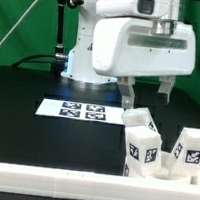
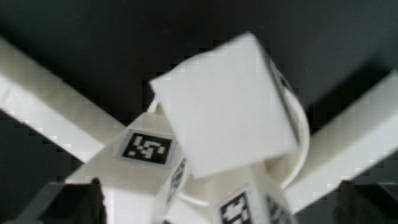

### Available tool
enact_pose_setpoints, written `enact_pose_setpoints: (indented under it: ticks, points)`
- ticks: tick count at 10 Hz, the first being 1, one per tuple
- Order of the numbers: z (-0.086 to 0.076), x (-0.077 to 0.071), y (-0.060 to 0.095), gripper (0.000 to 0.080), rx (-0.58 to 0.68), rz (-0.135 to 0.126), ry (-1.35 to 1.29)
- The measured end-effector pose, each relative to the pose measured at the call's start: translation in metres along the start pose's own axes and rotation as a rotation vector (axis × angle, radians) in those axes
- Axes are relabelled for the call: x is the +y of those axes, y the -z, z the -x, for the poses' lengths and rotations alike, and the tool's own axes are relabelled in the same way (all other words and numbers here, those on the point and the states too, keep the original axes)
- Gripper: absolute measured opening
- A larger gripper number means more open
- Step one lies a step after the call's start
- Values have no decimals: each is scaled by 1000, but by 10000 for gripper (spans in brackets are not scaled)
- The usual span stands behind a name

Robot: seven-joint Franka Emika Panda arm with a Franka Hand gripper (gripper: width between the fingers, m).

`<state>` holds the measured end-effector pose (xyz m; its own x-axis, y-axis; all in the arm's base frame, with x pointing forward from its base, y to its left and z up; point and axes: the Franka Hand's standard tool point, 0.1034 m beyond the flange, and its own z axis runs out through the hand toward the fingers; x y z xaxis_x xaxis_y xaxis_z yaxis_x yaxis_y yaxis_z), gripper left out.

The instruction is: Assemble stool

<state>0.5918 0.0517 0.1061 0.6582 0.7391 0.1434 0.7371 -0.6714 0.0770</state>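
Three short blocky white stool legs with black-and-white tags stand at the exterior view's right, two (image 1: 141, 145) nearer the middle and one (image 1: 190, 149) further right. My gripper (image 1: 147, 93) hangs open just above the back one of the nearer two and holds nothing. In the wrist view that leg (image 2: 222, 105) fills the middle, a plain white face towards the camera, and lies between my spread gripper (image 2: 217, 202) fingers. A curved white rim beside it (image 2: 302, 130) may be the round seat; I cannot tell for sure.
The marker board (image 1: 84, 110) lies flat on the black table, towards the exterior view's left of the legs. A long white border rail (image 1: 69, 180) runs along the front edge and crosses the wrist view (image 2: 54, 90). The arm's base (image 1: 88, 56) stands behind.
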Motion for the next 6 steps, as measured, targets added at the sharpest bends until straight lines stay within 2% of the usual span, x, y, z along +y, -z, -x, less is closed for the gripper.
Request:
enact_pose_setpoints:
  ticks: [3,6]
  points:
    - [3,-4,-5,649,-53,-20,240]
    - [6,-3,-5,649,-59,-16,269]
